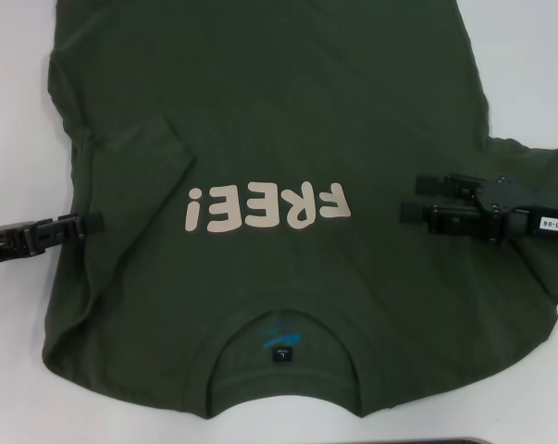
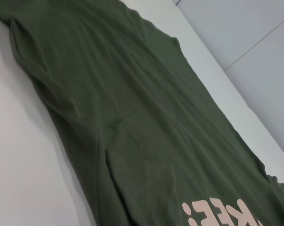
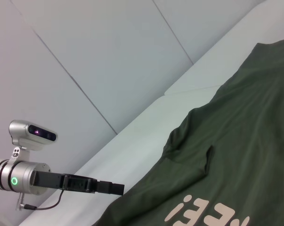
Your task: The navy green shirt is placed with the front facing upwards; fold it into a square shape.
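The navy green shirt [image 1: 260, 111] lies flat on the white table, front up. Its cream "FREE!" lettering [image 1: 267, 205] sits mid-chest, and the ribbed collar and dark neck label [image 1: 285, 353] are nearest me. The left sleeve is folded in over the body. My left gripper [image 1: 95, 224] is low at the shirt's left edge beside the lettering, pointing inward, its fingers part open with no cloth seen between them. It also shows as a thin black bar, the left gripper [image 3: 117, 189]. My right gripper [image 1: 410, 198] hovers open over the shirt's right side near the sleeve. The left wrist view shows the shirt, the table and wall panels.
Bare white table [image 1: 528, 65] shows around the shirt on both sides and beyond it. A dark object [image 1: 482, 440] peeks in at the near edge. Grey wall panels [image 3: 109, 56] stand behind the table's far left side.
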`<state>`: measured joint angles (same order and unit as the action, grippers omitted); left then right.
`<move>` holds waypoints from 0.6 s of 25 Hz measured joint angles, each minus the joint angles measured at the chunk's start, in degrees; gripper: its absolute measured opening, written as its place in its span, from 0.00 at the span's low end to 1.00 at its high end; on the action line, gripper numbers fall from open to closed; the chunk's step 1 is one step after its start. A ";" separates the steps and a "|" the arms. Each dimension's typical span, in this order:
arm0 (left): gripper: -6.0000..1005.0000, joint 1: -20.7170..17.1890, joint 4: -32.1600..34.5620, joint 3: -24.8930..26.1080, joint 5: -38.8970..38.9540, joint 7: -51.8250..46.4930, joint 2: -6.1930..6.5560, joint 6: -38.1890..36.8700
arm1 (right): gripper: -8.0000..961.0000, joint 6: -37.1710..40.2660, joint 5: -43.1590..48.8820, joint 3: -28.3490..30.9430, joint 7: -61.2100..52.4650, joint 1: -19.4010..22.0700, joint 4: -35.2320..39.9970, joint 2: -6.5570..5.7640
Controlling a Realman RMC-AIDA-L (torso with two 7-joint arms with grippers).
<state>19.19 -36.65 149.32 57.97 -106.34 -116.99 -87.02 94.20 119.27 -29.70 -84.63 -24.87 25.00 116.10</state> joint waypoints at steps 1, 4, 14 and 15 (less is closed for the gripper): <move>0.59 0.01 0.00 0.00 -0.10 0.00 -0.01 0.04 | 0.92 0.02 0.00 0.00 0.00 0.00 -0.02 0.01; 0.58 0.03 -0.08 0.03 -0.24 -0.01 -0.01 0.31 | 0.92 0.14 -0.02 -0.01 0.00 0.00 -0.11 0.01; 0.55 -0.11 -0.35 0.01 -1.69 -0.41 0.19 0.31 | 0.92 0.33 -0.09 0.00 -0.01 0.15 -0.31 -0.04; 0.55 -0.10 -0.35 0.07 -2.21 -0.46 0.19 0.35 | 0.92 0.38 -0.09 0.00 0.00 0.17 -0.31 -0.04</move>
<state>19.09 -37.00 149.40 55.76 -106.80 -116.80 -86.66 94.58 119.17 -29.71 -84.64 -24.71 24.69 116.06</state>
